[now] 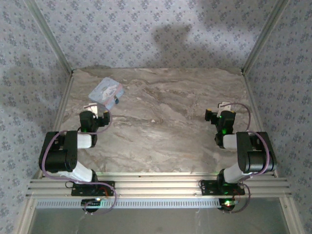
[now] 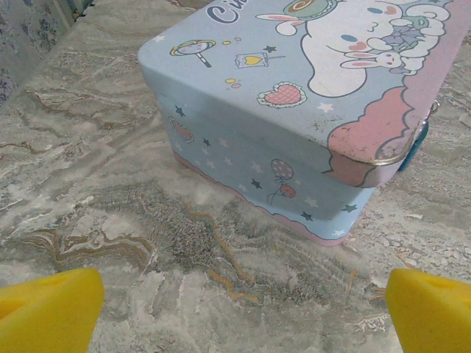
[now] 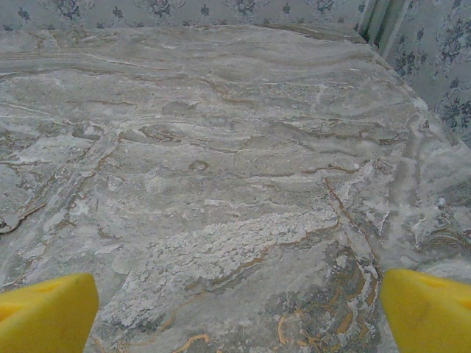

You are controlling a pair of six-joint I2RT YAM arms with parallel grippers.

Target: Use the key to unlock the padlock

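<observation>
Clearly left gripper (image 2: 235, 318) nearest, spread | cartoon tin (image 2: 294, 110) just ahead, teal padlock-like piece (image 2: 414, 149) on its right side | right gripper (image 3: 235, 318) spread, well apart.

A teal padlock (image 2: 414, 151) peeks from the right edge of a closed pale-blue cartoon tin (image 2: 294, 125), mostly hidden. It lies ahead of the fingers (image 2: 48, 312) of the left gripper (image 2: 235, 323), beyond the right-hand one.

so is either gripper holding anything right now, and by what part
Nothing is held. The left gripper is open before the tin box; the right gripper is open above the table.
</observation>
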